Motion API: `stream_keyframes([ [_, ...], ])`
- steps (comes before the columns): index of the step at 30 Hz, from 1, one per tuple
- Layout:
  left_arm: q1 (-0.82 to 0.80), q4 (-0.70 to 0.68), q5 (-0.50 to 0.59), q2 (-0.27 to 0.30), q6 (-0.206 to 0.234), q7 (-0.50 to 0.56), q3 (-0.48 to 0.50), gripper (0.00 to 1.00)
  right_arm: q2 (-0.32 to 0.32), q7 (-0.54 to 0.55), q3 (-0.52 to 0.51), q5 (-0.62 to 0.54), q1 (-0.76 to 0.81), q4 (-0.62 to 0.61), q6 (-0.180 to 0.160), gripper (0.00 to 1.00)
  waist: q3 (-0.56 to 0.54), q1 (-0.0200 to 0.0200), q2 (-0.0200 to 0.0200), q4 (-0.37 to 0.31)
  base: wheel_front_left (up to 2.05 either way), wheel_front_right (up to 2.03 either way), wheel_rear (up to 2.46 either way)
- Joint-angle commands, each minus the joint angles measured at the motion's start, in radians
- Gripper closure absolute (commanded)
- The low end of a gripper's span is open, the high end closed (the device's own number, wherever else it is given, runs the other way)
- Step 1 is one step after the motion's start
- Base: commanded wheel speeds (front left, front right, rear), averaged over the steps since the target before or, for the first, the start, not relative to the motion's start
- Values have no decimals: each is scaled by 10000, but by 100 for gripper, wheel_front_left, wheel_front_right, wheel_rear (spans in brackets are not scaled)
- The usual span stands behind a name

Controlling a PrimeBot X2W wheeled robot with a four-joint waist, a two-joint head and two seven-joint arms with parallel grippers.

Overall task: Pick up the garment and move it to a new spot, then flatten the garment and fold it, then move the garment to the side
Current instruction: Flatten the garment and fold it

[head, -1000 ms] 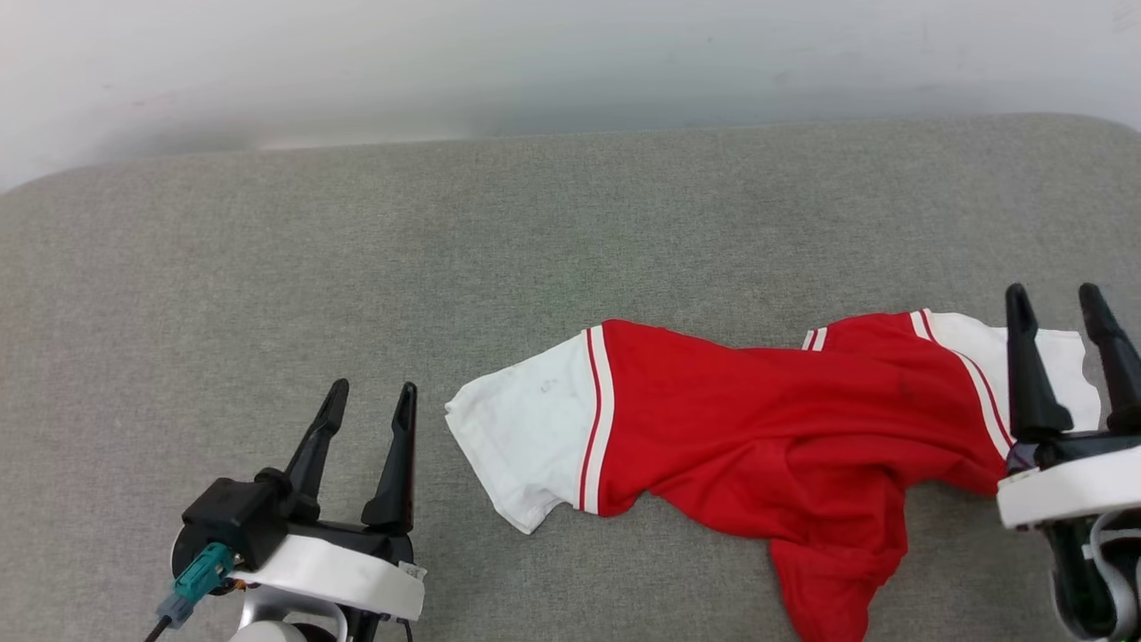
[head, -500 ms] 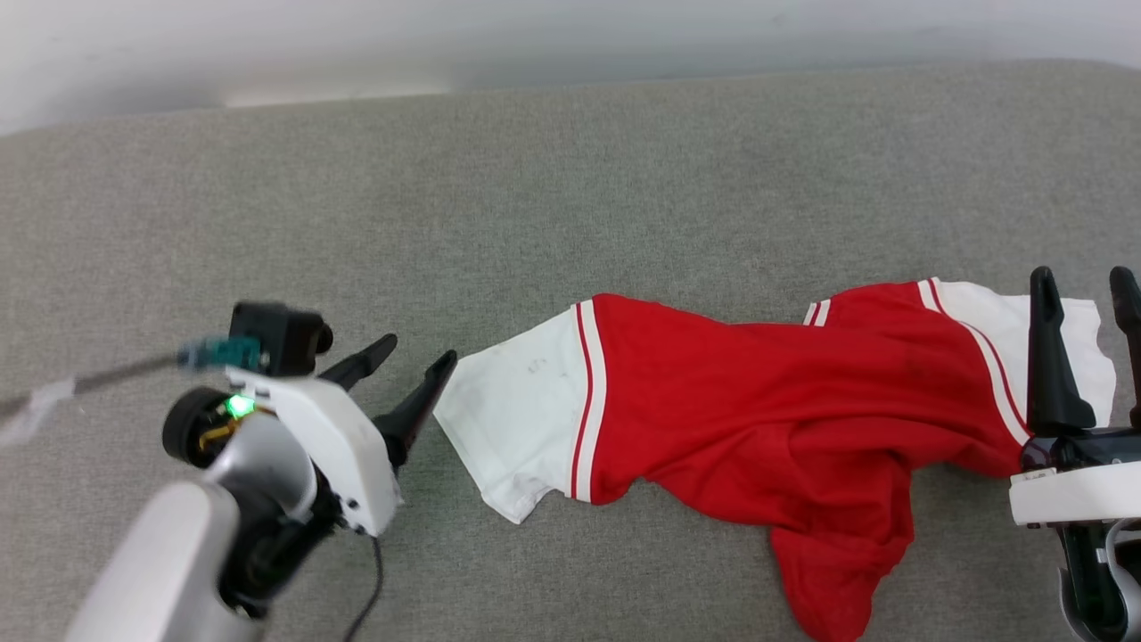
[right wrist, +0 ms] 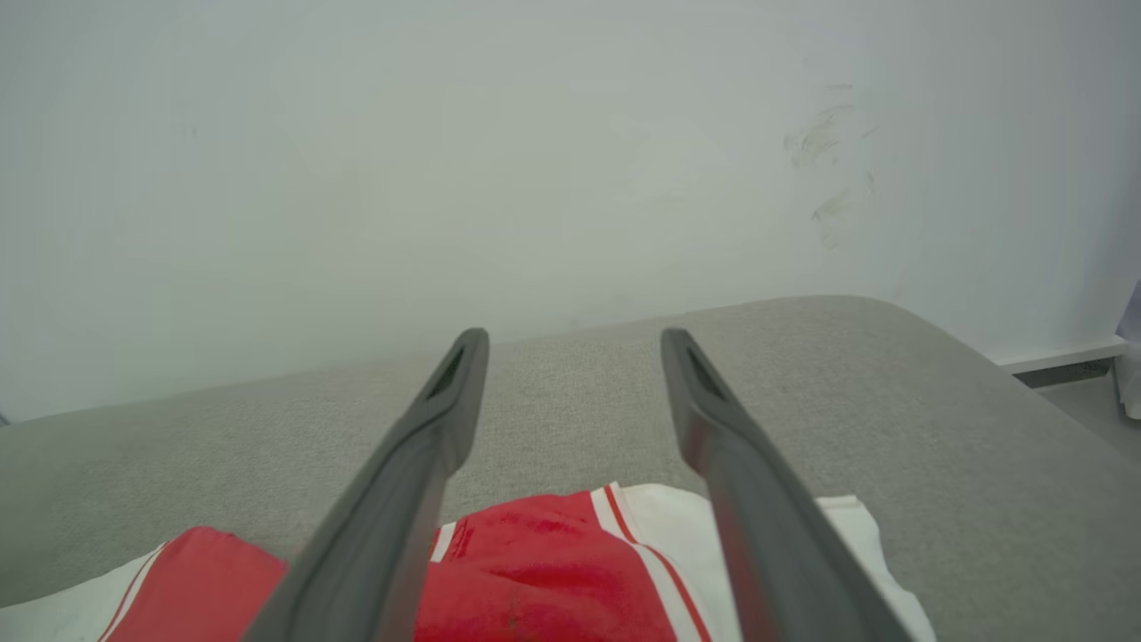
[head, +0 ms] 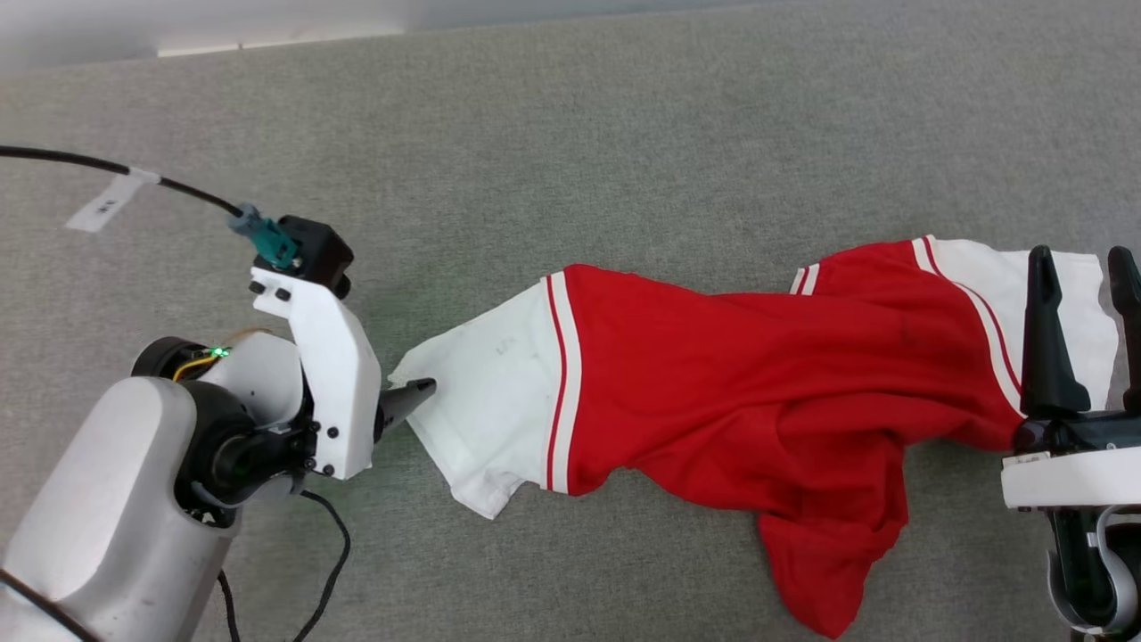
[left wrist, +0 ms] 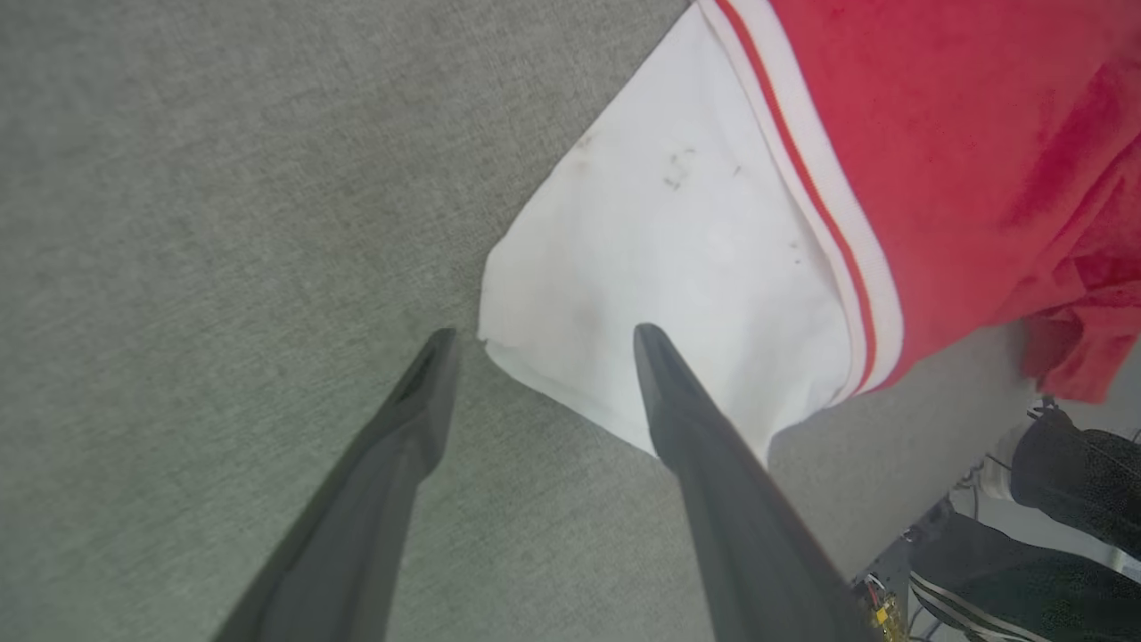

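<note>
left gripper [left wrist: 544, 334]: fingers apart, angled down, pointing to the robot's right
right gripper [head: 1080, 259]: fingers apart, pointing forward, about level

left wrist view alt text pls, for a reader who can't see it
The left claw, open, points at the corner of the red garment's white sleeve, one dark finger over the sleeve and the other over the grey fabric surface. The sleeve's red-and-white stripe trim and the crumpled red body lie beyond, at upper right.

Grey, perhaps carpeted surface [head: 624, 134]; pale wall [right wrist: 446, 134]
</note>
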Motion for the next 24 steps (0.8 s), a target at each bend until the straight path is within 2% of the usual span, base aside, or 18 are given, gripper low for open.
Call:
stream_keyframes([
  [1, -136, 109, 62, -29, 61, 109, -107, 0, 47, -91, 14, 8, -242, 44, -3, 0, 194, 0, 0, -126, 0, 0, 0],
  [8, -176, 676, 275, -70, 88, 340, -484, 0, 139, -271, 56, 61, -429, 307, -3, 0, 543, 0, 0, -344, 0, 0, 0],
  [9, -158, 794, 290, -80, 77, 348, -528, 24, 140, -270, 74, 43, -422, 351, -3, 0, 568, 0, 0, -361, 0, 0, 0],
  [10, -112, 899, 229, -122, 27, 391, -589, 100, 139, -270, 95, 19, -423, 392, -3, 0, 586, 0, 0, -376, 0, 0, 0],
  [12, -38, 1074, 269, -152, -39, 354, -720, 100, 132, -288, 114, -31, -470, 451, -3, 0, 599, 0, 0, -397, 0, 0, 0],
  [19, 449, 1413, 473, -177, -83, -981, -412, 100, -12, 35, 104, -53, -410, 729, -3, 0, 288, 0, 0, -372, 0, 0, 0],
  [24, 839, 895, 437, 170, -173, -2018, 145, 100, -573, 1240, 257, -173, -323, 903, -3, 0, -158, 0, 0, -264, 0, 0, 0],
])
